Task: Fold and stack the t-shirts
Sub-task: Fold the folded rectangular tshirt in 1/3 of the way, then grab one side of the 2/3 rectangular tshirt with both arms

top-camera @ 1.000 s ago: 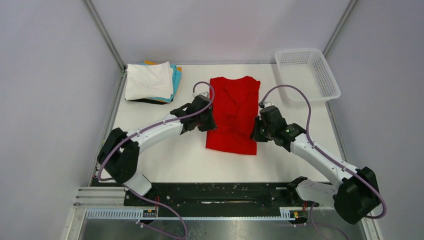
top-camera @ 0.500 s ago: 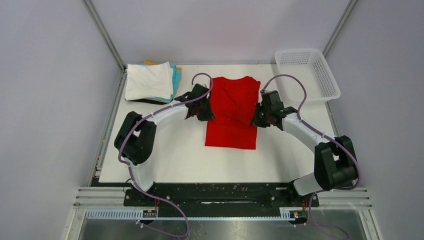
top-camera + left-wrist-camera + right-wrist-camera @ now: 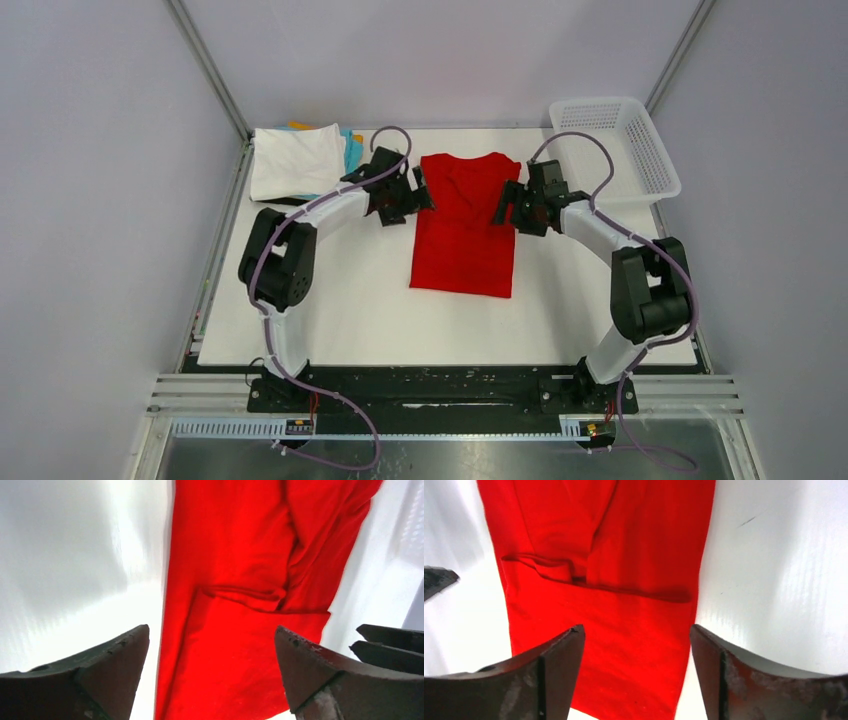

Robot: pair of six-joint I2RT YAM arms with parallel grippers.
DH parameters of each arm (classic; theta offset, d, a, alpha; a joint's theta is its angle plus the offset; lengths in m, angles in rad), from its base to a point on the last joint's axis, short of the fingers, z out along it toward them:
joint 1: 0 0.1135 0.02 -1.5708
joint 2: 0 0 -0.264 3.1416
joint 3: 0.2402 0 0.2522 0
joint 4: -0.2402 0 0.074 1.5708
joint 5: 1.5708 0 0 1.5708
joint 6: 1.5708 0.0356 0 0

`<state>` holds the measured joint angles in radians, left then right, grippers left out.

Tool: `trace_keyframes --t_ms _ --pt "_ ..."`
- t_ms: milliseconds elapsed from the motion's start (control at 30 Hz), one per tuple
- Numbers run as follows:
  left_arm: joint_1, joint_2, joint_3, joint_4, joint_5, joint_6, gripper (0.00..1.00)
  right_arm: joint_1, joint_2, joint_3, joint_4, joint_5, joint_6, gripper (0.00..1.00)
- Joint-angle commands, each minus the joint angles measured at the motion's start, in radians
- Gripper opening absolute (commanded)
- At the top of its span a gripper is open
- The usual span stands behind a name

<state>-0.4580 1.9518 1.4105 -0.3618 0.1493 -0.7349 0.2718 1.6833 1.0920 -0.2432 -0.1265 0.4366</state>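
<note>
The red t-shirt (image 3: pixel 462 228) lies flat in the middle of the table as a long narrow rectangle with its sides folded in. My left gripper (image 3: pixel 421 192) stands open at its upper left edge, nothing between the fingers. My right gripper (image 3: pixel 507 202) is open at the upper right edge. In the left wrist view the red cloth (image 3: pixel 235 580) lies below the wide-apart gripper (image 3: pixel 211 630). The right wrist view shows the same cloth (image 3: pixel 624 580) under that open gripper (image 3: pixel 636 629). Folded t-shirts (image 3: pixel 298 160), white on top with cyan, orange and dark beneath, are stacked at the far left.
A white mesh basket (image 3: pixel 613 145) sits at the far right corner. Grey walls with metal posts close in the table (image 3: pixel 360 320) on three sides. The right gripper's fingers (image 3: pixel 387 640) show at the right edge of the left wrist view.
Both grippers slid along the shirt's sides toward the far end, then opened and let go of the red cloth. The shirt now lies a little straighter.
</note>
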Motion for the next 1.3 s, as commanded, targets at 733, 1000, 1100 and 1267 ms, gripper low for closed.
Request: trace_keyframes --t_ms 733,1000,1100,1267 --pt "-0.111 -0.324 -0.551 0.157 0.032 -0.045 0.72 -0.007 -0.377 -0.549 0.125 -0.247 0.143 0.73" --pt "-0.114 -0.237 -0.553 0.200 0.065 -0.062 0.51 0.000 -0.297 -0.531 0.125 -0.242 0.161 0.50" --pt "-0.115 -0.215 -0.555 0.230 0.104 -0.071 0.39 0.002 -0.281 -0.533 0.125 -0.241 0.172 0.45" --pt "-0.119 -0.218 -0.559 0.229 0.105 -0.071 0.00 0.005 -0.259 -0.529 0.125 -0.234 0.175 0.18"
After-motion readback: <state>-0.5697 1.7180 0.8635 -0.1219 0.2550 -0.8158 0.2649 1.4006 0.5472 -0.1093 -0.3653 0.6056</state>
